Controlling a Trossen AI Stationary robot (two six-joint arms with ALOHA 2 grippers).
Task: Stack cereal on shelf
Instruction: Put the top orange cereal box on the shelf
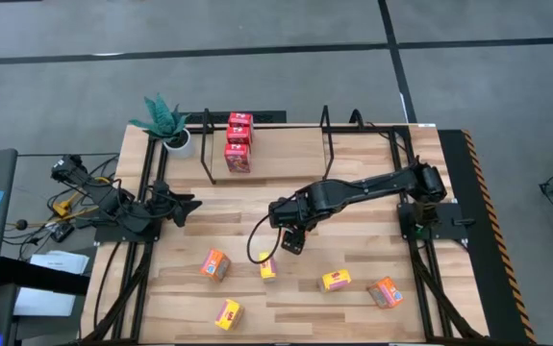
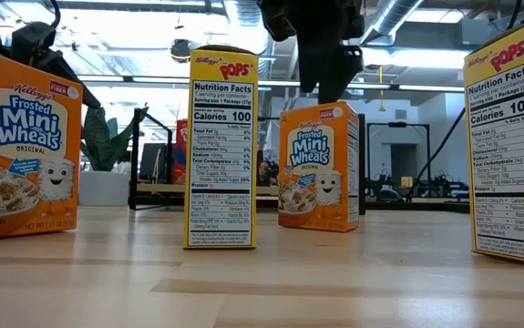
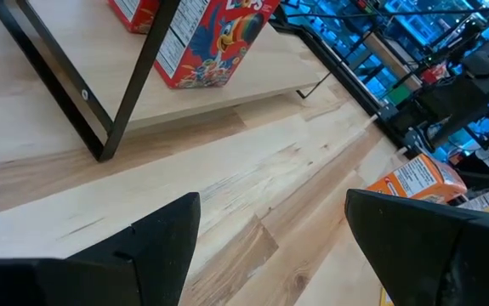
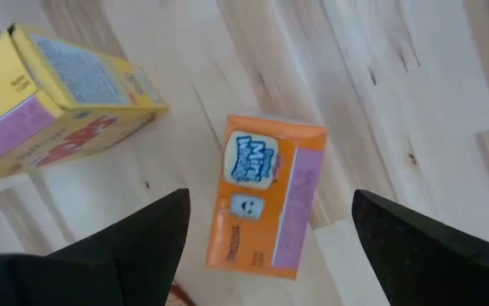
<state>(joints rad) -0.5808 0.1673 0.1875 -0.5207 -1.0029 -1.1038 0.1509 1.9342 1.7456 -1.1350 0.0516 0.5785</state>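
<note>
Three red cereal boxes [image 1: 238,142] stand in a row on the shelf [image 1: 286,165] at the far side; two red boxes show in the left wrist view. On the near table lie or stand two orange boxes [image 1: 215,264] [image 1: 385,292] and three yellow ones [image 1: 268,268] [image 1: 336,280] [image 1: 228,313]. My right gripper [image 1: 292,240] [image 4: 265,246] hangs open, pointing down, straight above an upright third orange box [image 4: 265,200] [image 2: 321,166], its fingers to either side and not touching it. A yellow box [image 4: 57,102] [image 2: 223,150] stands beside it. My left gripper [image 1: 175,205] [image 3: 270,246] waits open at the table's left.
A white potted plant [image 1: 167,125] stands at the shelf's far left end. The shelf's black upright loops [image 1: 329,135] rise at its left and right ends. Cables and arm mounts [image 1: 84,197] sit off the table's left edge. Bare wood lies between the shelf and the boxes.
</note>
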